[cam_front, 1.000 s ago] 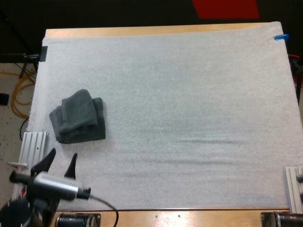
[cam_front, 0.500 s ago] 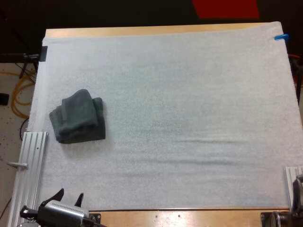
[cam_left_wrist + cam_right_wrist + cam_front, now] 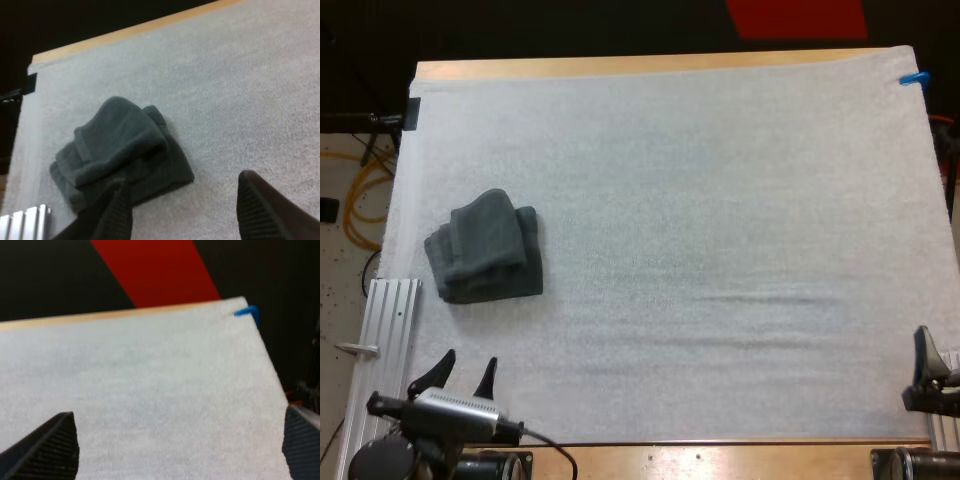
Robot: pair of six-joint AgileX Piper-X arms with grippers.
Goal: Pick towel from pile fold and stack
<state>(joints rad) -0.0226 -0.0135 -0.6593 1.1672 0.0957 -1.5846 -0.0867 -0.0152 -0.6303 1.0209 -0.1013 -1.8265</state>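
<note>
A dark grey-green towel lies loosely folded in a small bundle on the left part of the white mat. My left gripper hovers near the mat's front left edge, a little in front of the towel, with its fingers apart and nothing between them. In the left wrist view the towel lies just beyond the open left gripper. My right gripper pokes in at the mat's front right edge. The right gripper stands wide open over bare mat.
An aluminium rail runs along the mat's left front side, and another rail sits at the front right. The wooden table edge borders the far side. Cables lie on the floor to the left.
My left gripper pulled back toward the front edge, then came slightly forward again, still open. My right gripper has come into the high view at the right edge. The towel has not moved.
</note>
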